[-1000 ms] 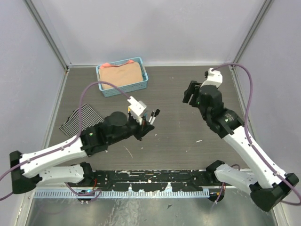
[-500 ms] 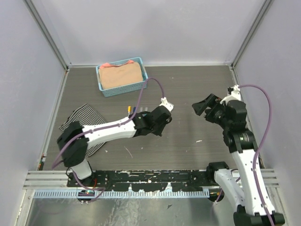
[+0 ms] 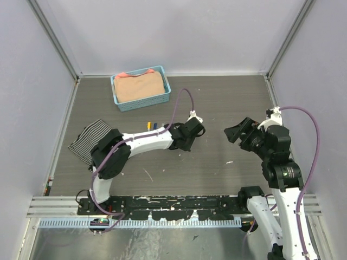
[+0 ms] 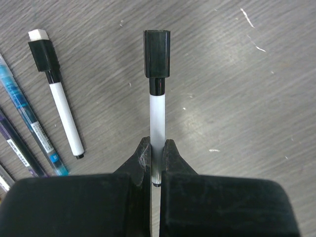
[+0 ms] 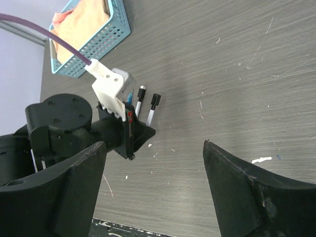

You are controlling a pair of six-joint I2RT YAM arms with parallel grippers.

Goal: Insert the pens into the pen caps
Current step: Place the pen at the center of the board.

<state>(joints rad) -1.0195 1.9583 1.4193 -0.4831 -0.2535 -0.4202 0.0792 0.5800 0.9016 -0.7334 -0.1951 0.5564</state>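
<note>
The left gripper [image 4: 157, 150] has its jaws clenched on a white pen [image 4: 157, 118], grasping the barrel near its bare end. In the left wrist view the pen runs from the jaws toward 12 o'clock and carries a black cap [image 4: 157, 54] on its far end. At 10 o'clock from the jaws, a second white pen [image 4: 64, 118] lies on the tabletop [image 4: 237, 98], fitted with a second black cap [image 4: 43, 53] that has a white end piece. A blue pen [image 4: 29, 116] and a dark purple pen [image 4: 17, 148] lie just beside it toward 9 o'clock. In the top view, the right gripper [image 3: 237, 131] sits at 3 o'clock from the left gripper, apart from it, with its jaws released wide and grasping nothing; its fingers [image 5: 74, 192] frame the right wrist view. A yellow cap [image 3: 148, 125] and a blue cap [image 3: 154, 125] lie side by side at 9 o'clock from the left gripper, too small to detail. A striped cloth [image 3: 89, 138] lies farther toward 9 o'clock. At 11 o'clock, on the far side, a blue basket [image 3: 142, 103] holds a peach cloth [image 3: 140, 84].
</note>
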